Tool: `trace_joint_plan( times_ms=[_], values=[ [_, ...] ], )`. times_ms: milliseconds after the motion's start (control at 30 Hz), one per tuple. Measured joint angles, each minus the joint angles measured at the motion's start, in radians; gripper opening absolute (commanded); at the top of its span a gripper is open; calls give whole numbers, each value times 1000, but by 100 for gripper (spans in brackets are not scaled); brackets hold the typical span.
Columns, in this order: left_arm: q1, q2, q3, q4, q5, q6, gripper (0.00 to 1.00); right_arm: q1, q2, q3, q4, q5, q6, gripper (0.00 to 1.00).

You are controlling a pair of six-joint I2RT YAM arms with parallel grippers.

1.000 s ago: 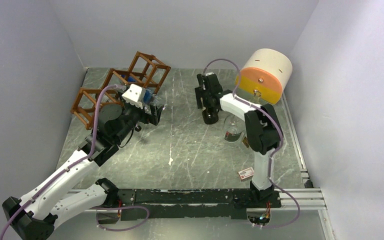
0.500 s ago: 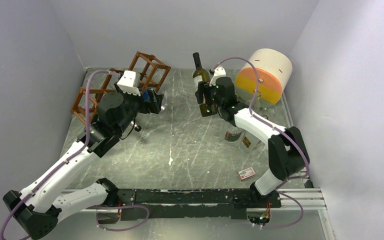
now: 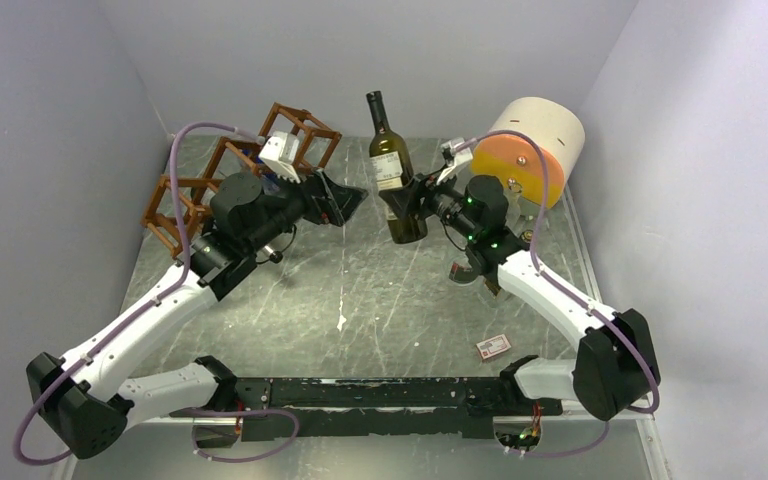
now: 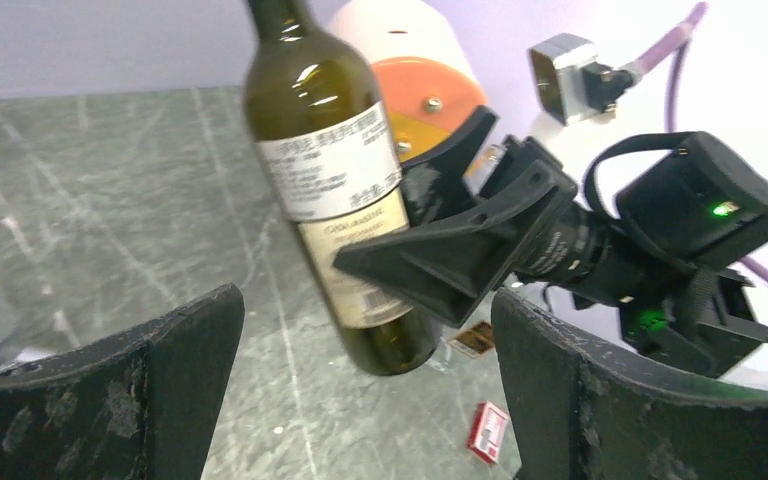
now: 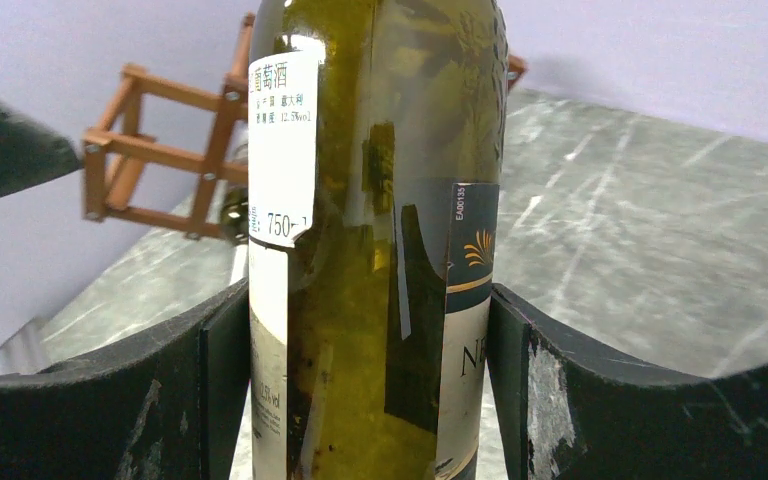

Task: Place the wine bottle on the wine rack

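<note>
The dark green wine bottle (image 3: 390, 170) with a pale label stands nearly upright, tilted a little, in the middle back. My right gripper (image 3: 406, 207) is shut on its lower body, and both pads press its sides in the right wrist view, bottle (image 5: 380, 250), gripper (image 5: 365, 330). My left gripper (image 3: 346, 200) is open just left of the bottle, level with its lower half, apart from it. In the left wrist view the bottle (image 4: 325, 170) stands beyond the wide jaws of that gripper (image 4: 365, 330). The reddish-brown wine rack (image 3: 295, 130) lies at the back left behind the left arm, also in the right wrist view (image 5: 175, 150).
A cream and orange cylinder (image 3: 530, 150) stands at the back right. Clear glassware (image 3: 467, 268) sits under the right forearm. A small red box (image 3: 492, 347) lies near the right arm's base. Grey walls close in on the left, back and right.
The right gripper has carried the bottle left and higher, and its arm has stretched out. The left gripper has swung right, away from the rack, towards the bottle.
</note>
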Motion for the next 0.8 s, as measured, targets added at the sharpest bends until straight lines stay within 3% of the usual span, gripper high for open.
trace_joint_plan(
  times_ms=[167, 533, 800],
  values=[
    [0, 39, -6, 78, 79, -54, 97, 22, -5, -39, 61, -102, 57, 35],
    [0, 126, -26, 101, 69, -195, 97, 35, -5, -64, 174, -258, 135, 35],
    [0, 127, -122, 280, 82, -240, 99, 57, 3, -64, 219, -343, 148, 38]
  ],
)
